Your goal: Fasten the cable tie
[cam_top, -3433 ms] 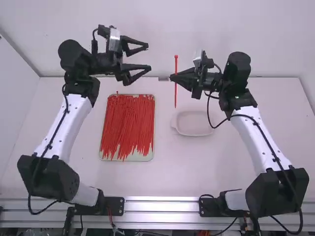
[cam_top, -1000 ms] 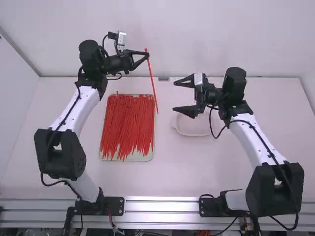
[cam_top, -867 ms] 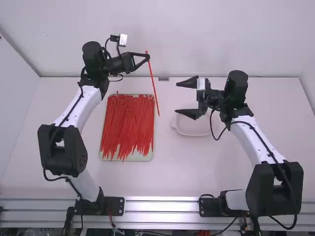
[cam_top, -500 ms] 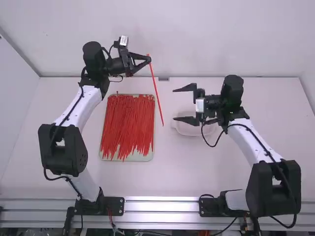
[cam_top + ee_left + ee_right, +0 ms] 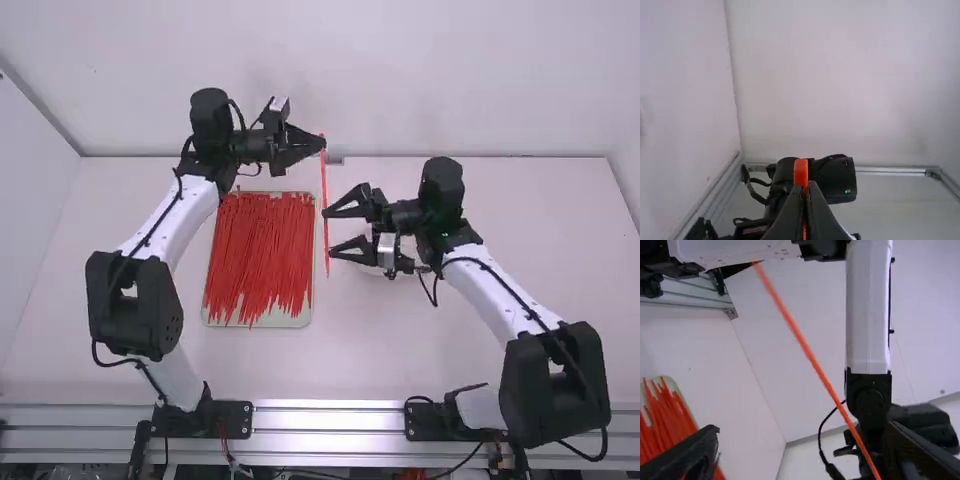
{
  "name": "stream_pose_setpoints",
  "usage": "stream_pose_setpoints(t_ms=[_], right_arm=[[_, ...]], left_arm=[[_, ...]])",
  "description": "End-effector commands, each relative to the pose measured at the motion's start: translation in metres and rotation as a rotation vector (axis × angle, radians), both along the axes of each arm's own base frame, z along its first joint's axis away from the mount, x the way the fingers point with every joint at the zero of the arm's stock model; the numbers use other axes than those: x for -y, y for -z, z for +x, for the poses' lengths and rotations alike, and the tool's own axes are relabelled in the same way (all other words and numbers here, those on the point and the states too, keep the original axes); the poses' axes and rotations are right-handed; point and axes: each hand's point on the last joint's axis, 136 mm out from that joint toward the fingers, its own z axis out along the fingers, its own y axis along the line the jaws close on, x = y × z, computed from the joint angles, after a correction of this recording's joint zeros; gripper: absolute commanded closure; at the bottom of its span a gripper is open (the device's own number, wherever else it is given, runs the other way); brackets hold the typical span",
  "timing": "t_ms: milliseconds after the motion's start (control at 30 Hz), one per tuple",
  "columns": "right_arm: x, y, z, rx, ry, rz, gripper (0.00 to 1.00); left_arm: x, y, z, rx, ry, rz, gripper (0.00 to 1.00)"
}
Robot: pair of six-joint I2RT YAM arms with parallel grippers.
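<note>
High view: the left arm reaches up the left side of the frame and bends towards the upper centre, where the left jaws are closed on the top end of a single red cable tie. The tie hangs almost straight down from that grip, above the white worktop, and its free tip ends just right of the tray at centre left. The tray holds a dense layer of loose red ties lying lengthwise. The right arm comes in from the lower right, and the right jaws sit at the middle of the frame, spread wide and holding nothing. One finger lies above the other at the level of the tie's lower half, both just right of it. Left wrist view: the two fingers meet on the cable tie, whose end stands out above the fingertips, with a black joint of the right arm beyond. Right wrist view: the cable tie runs slantwise through the gap between the parted fingers, unclamped. The left arm's white link is behind it, and the loose red ties show beside one finger.
</note>
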Motion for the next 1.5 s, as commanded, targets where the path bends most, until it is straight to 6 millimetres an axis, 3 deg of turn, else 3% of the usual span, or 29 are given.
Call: stream_pose_setpoints(t_ms=[0,233,300,333,467,1133,1233,1467], right_arm=[[0.000,-0.003,-0.007,0.030,-0.021,0.011,0.21],[0.002,-0.003,-0.005,0.030,-0.013,0.011,0.45],[0.000,-0.004,-0.007,0.028,-0.022,0.010,0.58],[-0.002,-0.004,-0.009,0.029,-0.028,0.011,0.70],[-0.001,-0.004,-0.008,0.027,-0.026,0.010,0.79],[-0.001,-0.004,-0.008,0.046,-0.027,0.016,0.80],[-0.001,-0.004,-0.008,0.047,-0.024,0.016,0.87],[-0.001,-0.006,-0.008,0.065,-0.025,0.021,0.91]], left_arm=[[-0.002,-0.008,-0.001,0.037,0.001,0.007,0.98],[-0.009,0.001,0.004,0.015,-0.030,0.026,0.98],[-0.006,0.001,0.003,0.015,-0.024,0.025,0.98],[-0.006,0.001,0.003,0.016,-0.026,0.026,0.98],[-0.006,0.001,0.003,0.025,-0.025,0.028,0.98],[-0.022,0.005,0.021,0.033,-0.131,0.049,0.98],[-0.024,0.005,0.022,0.034,-0.134,0.048,0.98],[-0.019,0.001,0.015,0.059,-0.088,0.039,0.98]])
